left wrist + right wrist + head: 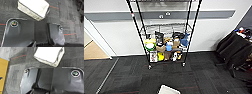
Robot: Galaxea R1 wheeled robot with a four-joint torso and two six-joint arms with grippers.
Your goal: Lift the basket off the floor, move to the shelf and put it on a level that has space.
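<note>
one basket [168,89] here, sitting on the dark carpet floor [129,75] at the bottom middle of the head frame, partly cut off by the frame edge. in the left wrist view the same basket [33,8] shows its cream lining, speckled woven side and dark rim, flat on the carpet with nothing touching it. right wrist view has it too [49,55], again lying free on the floor.

one shelf [165,35], the black-posted wire rack on casters, stands upper middle of the head frame against the white wall [116,35], well apart from the basket with a clear run of carpet between them. the level [165,27], a grey mesh tier, looks bare. the two tiers under it are crammed with packets and tubs, too blurry to count. two small round fittings sit on the grey wall stripe behind the rack.

there's open carpet on either side of the basket. thin red lines cross the carpet. a dark chair-ish thing [234,50] sits at the right edge, and a tan floor patch [91,50] at the left edge.

jaws: can't tell for either arm.
</note>
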